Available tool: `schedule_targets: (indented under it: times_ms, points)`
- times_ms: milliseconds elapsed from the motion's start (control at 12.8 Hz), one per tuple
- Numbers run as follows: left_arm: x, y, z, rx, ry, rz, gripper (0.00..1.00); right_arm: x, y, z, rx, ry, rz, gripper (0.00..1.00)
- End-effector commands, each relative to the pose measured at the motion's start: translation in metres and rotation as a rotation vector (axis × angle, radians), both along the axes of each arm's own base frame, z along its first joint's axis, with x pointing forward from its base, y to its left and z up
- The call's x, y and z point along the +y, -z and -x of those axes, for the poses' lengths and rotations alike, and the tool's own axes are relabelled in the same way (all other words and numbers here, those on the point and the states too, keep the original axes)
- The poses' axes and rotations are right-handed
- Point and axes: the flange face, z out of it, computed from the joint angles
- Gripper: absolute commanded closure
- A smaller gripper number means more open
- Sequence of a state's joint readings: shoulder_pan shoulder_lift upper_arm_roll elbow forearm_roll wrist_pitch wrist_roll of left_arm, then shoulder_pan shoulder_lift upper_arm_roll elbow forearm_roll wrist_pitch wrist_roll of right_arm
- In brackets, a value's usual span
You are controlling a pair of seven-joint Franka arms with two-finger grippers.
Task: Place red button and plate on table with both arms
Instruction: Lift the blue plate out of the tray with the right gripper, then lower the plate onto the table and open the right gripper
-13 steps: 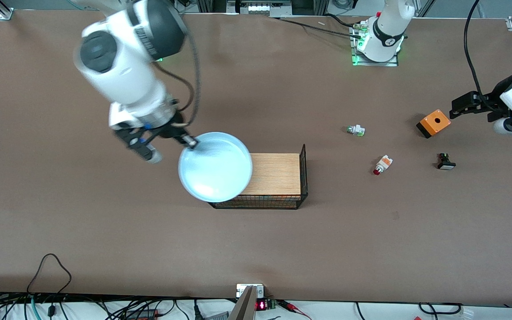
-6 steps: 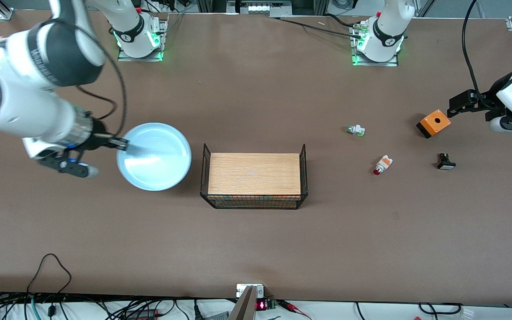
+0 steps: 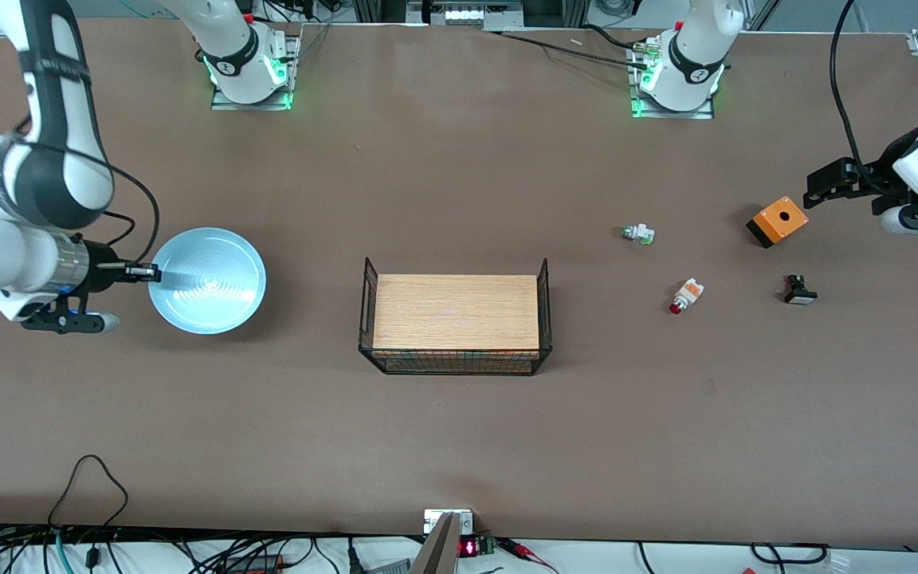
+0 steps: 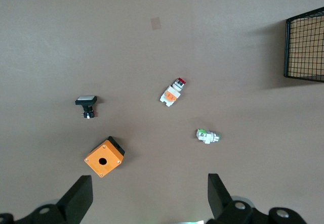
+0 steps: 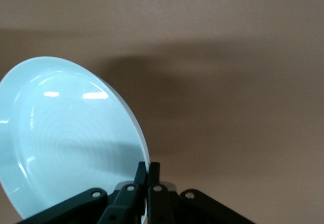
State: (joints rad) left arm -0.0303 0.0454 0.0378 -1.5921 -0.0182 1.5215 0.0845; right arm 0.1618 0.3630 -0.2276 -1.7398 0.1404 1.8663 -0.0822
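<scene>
My right gripper (image 3: 147, 273) is shut on the rim of the pale blue plate (image 3: 208, 281) and holds it well above the table (image 3: 459, 438) at the right arm's end. The right wrist view shows the plate (image 5: 66, 133) tilted, its rim pinched between the fingers (image 5: 148, 171). The red button (image 3: 685, 296) lies on the table toward the left arm's end; it also shows in the left wrist view (image 4: 172, 91). My left gripper (image 3: 821, 187) is open and empty above the table beside the orange box (image 3: 778, 221); its fingers (image 4: 78, 196) show wide apart.
A wooden board with black wire sides (image 3: 456, 313) stands mid-table. A green-tipped white switch (image 3: 637, 233) and a black-and-white switch (image 3: 799, 290) lie near the red button. The orange box (image 4: 104, 157) sits just ahead of the left gripper.
My right arm has swung the plate from over the wooden board toward the right arm's end of the table and lowered it. The left arm has barely moved.
</scene>
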Motion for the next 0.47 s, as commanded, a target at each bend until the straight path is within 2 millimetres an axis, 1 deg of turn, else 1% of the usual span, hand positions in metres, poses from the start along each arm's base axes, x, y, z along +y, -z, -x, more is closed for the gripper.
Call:
schedule_targets:
  times_ms: [0,78,156,234,312,390]
  points:
    - [-0.002,-0.006,0.006,-0.001,0.003,-0.007,0.00,-0.013,0.054,0.031,-0.038,-0.061,-0.001,1.00]
    - [-0.001,-0.005,0.006,0.001,0.010,-0.008,0.00,-0.015,0.074,0.039,-0.062,-0.079,0.003,1.00]
    - [0.003,-0.005,0.008,0.005,0.008,-0.005,0.00,-0.018,0.098,0.050,-0.084,-0.085,0.014,1.00]
    - [0.003,-0.007,0.009,0.007,0.010,-0.007,0.00,-0.028,0.118,0.059,-0.113,-0.105,0.023,1.00]
    - [0.001,-0.007,0.009,0.008,0.011,-0.008,0.00,-0.033,0.136,0.068,-0.130,-0.137,0.029,1.00]
    - [0.003,-0.008,0.008,0.004,0.013,-0.019,0.00,-0.043,0.148,0.073,-0.138,-0.157,0.032,0.98]
